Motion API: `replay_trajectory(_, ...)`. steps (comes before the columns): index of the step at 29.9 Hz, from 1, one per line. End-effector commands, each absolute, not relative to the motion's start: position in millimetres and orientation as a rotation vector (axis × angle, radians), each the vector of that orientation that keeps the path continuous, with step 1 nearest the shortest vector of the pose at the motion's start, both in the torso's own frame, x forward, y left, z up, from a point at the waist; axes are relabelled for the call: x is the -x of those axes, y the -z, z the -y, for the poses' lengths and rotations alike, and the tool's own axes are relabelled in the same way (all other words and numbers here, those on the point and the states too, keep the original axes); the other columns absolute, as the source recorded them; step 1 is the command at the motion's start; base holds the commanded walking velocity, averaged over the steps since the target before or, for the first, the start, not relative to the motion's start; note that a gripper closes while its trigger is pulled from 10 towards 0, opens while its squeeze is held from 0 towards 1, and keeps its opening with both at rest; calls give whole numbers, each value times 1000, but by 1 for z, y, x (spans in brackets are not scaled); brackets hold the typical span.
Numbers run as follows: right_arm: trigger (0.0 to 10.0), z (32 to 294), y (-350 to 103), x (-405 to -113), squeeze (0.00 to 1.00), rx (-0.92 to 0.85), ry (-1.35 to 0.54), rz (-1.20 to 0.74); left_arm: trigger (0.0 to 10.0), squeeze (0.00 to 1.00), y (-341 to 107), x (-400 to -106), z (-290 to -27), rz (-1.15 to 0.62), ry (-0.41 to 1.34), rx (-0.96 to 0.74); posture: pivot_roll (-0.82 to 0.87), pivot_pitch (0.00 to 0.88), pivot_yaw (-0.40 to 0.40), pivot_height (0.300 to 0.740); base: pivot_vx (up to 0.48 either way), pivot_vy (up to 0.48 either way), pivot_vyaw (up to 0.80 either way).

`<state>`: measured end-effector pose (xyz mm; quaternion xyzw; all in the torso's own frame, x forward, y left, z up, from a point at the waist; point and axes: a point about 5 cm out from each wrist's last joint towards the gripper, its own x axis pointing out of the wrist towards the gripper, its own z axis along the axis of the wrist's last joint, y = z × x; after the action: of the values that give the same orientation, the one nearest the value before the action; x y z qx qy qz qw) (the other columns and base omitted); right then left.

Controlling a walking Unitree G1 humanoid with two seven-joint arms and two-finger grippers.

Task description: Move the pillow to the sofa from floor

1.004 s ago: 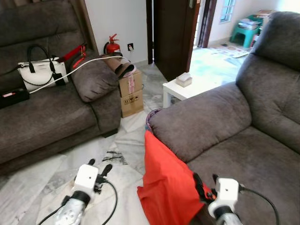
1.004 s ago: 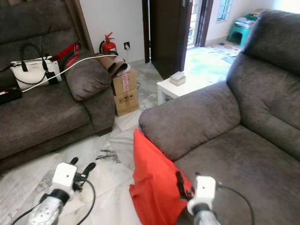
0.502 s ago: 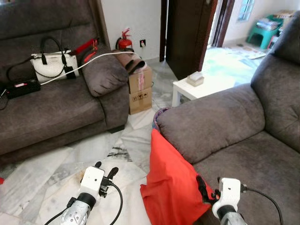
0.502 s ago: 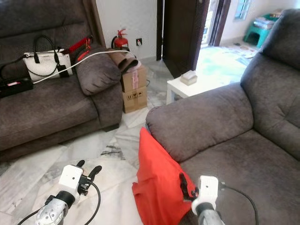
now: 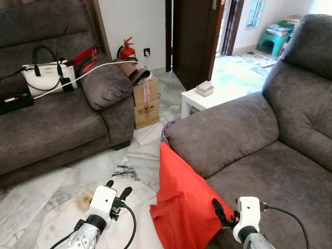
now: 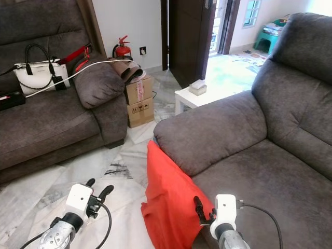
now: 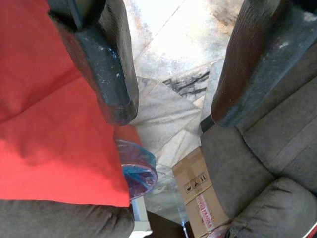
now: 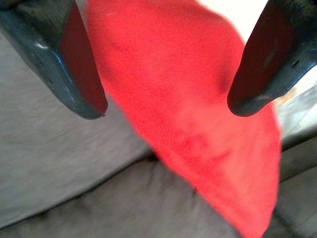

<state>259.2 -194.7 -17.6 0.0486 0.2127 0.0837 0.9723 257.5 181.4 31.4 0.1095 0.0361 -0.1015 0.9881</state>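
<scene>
While the big grey sofa (image 5: 270,150) sits right of both pincers, the red pillow (image 5: 181,202) leans on its front, between them. It looks soft and light; grab the top edge. Right pincer (image 5: 224,214) gapes wide beside it. Left pincer (image 5: 116,189) is wide too, over bare floor (image 5: 62,192). Boxes (image 5: 146,101) stand far ahead.

Pillow (image 5: 184,199) propped on floor (image 5: 57,199) against front of right-hand sofa (image 5: 249,140); second sofa (image 5: 52,124) left; boxes (image 5: 146,101) between them, small table (image 5: 205,98) behind.
</scene>
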Motion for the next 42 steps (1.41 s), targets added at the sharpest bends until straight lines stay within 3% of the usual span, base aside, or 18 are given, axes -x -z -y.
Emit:
replay_trajectory(1, 10000, 191, 20, -259, 1000, -115, -192, -454, 10000, 0, -31, -257, -184, -87, 203, -224, -23, 37, 52, 641, 0, 0, 0)
replay_trajectory(23, 10000, 185, 23, -260, 1000, -107, -227, -493, 10000, 0, -31, -254, -186, -102, 194, -211, 1, 77, 52, 641, 0, 0, 0)
replay_trajectory(24, 10000, 185, 24, -259, 463, -99, -221, -499, 10000, 0, -31, -254, -186, -103, 193, -208, 0, 79, 52, 641, 0, 0, 0)
replay_trajectory(25, 10000, 186, 25, -258, 0, -93, -215, -503, 10000, 0, -31, -254, -186, -103, 195, -207, 0, 79, 52, 641, 0, 0, 0)
replay_trajectory(42, 10000, 181, 31, -254, 0, -143, -178, -535, 10000, 0, -33, -252, -179, -105, 225, -190, 31, 85, 50, 641, 0, 0, 0)
